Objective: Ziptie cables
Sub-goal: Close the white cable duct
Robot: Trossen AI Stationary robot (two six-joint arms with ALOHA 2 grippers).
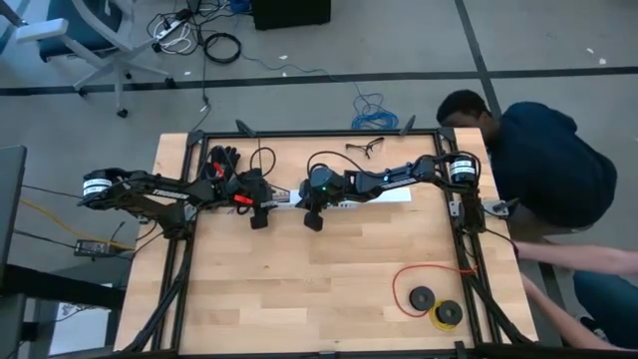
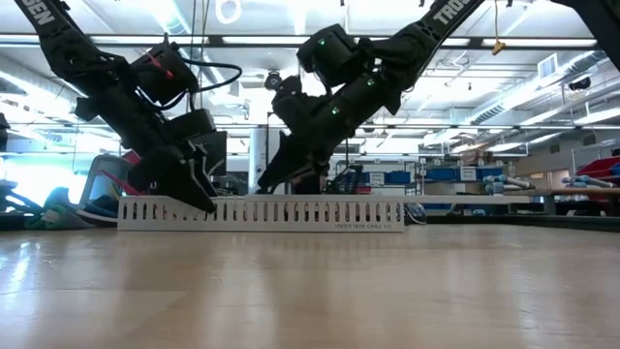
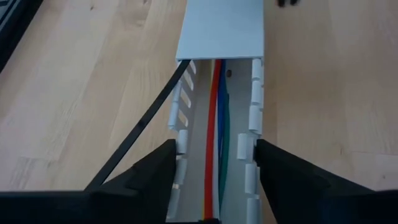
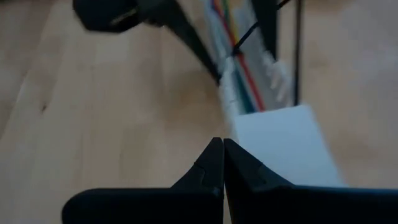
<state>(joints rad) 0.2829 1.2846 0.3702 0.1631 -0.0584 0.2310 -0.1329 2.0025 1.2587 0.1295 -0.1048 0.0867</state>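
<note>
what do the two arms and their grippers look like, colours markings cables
Both arms are dark, jointed links with white-and-black cylindrical motor housings at the bases. The left gripper has two black wedge-shaped fingers; a red-orange patch and looping black cables show near it. The right gripper has tapered black fingers; green lights glow on its wrist, and white TROSSEN lettering marks the links.

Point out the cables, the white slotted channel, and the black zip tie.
cables (image 3: 214, 143), left wrist view, on the red wire lying in the channel.
white slotted channel (image 2: 262, 211), low view, its side wall.
black zip tie (image 3: 140, 127), left wrist view, mid-strap.
</note>
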